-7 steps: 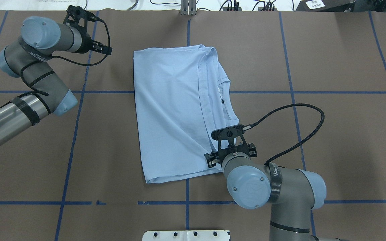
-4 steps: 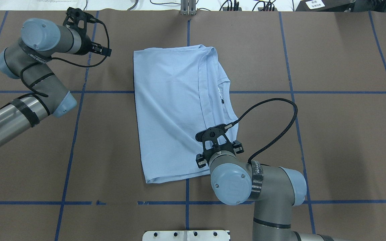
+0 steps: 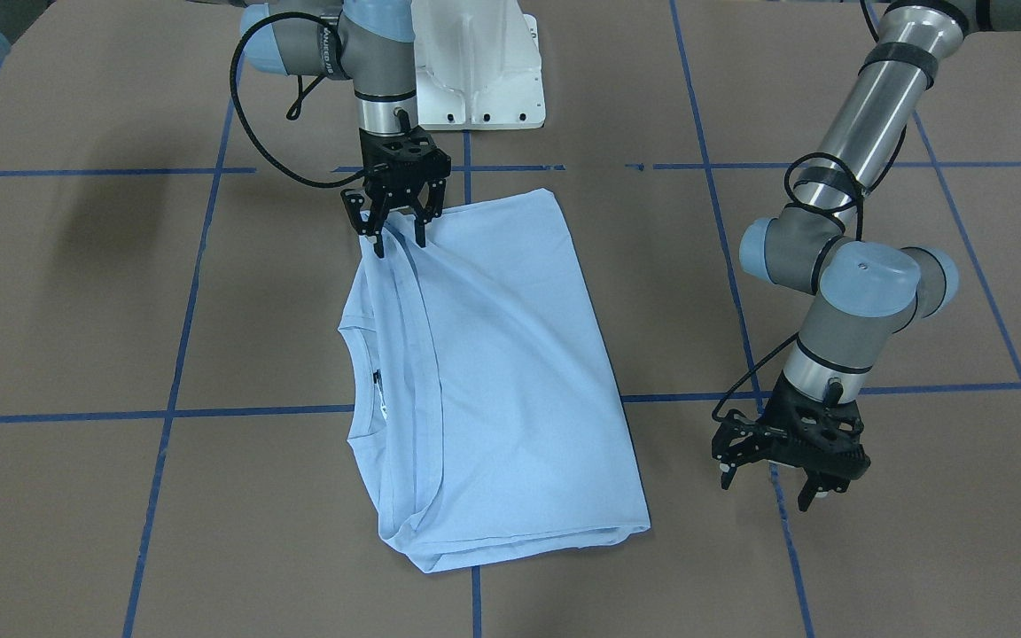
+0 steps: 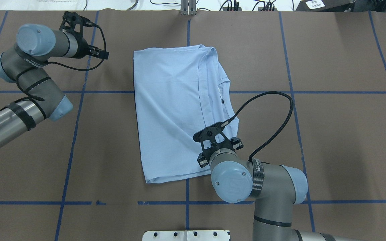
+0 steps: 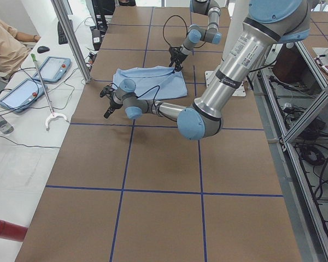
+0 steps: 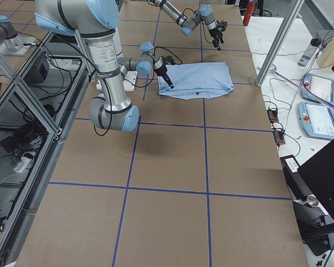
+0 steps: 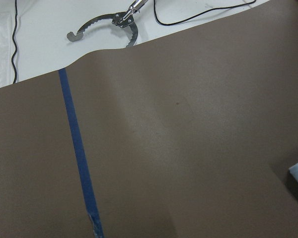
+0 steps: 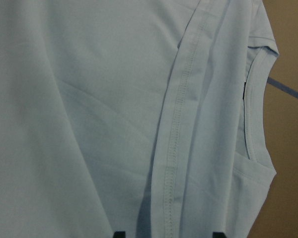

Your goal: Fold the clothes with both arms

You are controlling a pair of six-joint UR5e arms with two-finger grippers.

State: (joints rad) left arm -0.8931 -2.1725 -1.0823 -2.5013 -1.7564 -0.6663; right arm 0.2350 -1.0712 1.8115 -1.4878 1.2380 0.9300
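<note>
Little here can be read. A black strap (image 4: pixel 257 174) round the right arm (image 4: pixel 280 187) carries white lettering, and the dark label (image 4: pixel 221 97) inside the collar (image 4: pixel 226 112) shows a fleck of white print. Both are too small to make out.

The T-shirt (image 4: pixel 169 113) lies folded into a long rectangle in the middle of the brown-papered surface (image 4: pixel 330 134), across one of the blue tape lines (image 4: pixel 313 92). Its long axis runs from the robot's side to the far side, slightly slanted. The collar opens toward the robot's right. A stitched hem runs along that same axis where one layer is folded over the rest.

The right tool (image 3: pixel 400 244) slants down at the shirt's near corner on the collar side. Its fingers stand apart with cloth between them, and creases fan out across the fabric from that spot (the right wrist view shows both fingertips (image 8: pixel 119 234) set apart at the bottom edge, over the cloth).

The left tool (image 3: pixel 767 492) hangs over bare surface off the shirt's far corner on the robot's left, clear of the cloth. Its fingers are spread with nothing between them. Its wrist view takes in brown paper, a tape line, a sliver of pale cloth at the right edge, and a toothed metal grabber (image 7: pixel 124 17) lying on white beyond the paper.
</note>
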